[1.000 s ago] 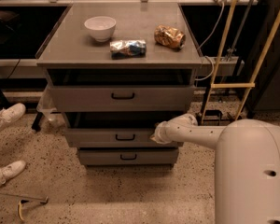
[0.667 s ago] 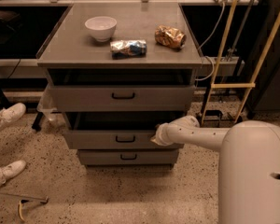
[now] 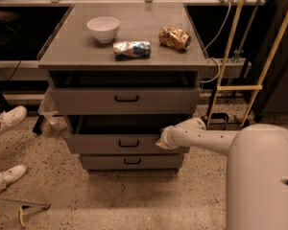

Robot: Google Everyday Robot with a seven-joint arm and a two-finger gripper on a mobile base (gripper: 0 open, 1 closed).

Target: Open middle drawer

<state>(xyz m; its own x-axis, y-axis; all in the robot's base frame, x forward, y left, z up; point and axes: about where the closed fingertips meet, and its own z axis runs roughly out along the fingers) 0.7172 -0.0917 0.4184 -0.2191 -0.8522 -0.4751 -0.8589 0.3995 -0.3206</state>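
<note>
The grey cabinet has three drawers. The middle drawer has a flat grey front with a small black bar handle and stands pulled out a little, with a dark gap above its front. My gripper is at the right part of that drawer's front, at its top edge, right of the handle. My white arm reaches in from the lower right. The taller top drawer is also slightly out. The smallest bottom drawer is shut.
On the cabinet top are a white bowl, a blue-white snack bag and a brown snack bag. A person's white shoes are at the left on the speckled floor. Yellow poles and cables stand at the right.
The middle drawer's front has come out a little toward the camera, and my gripper has moved with it. The other drawers have not moved.
</note>
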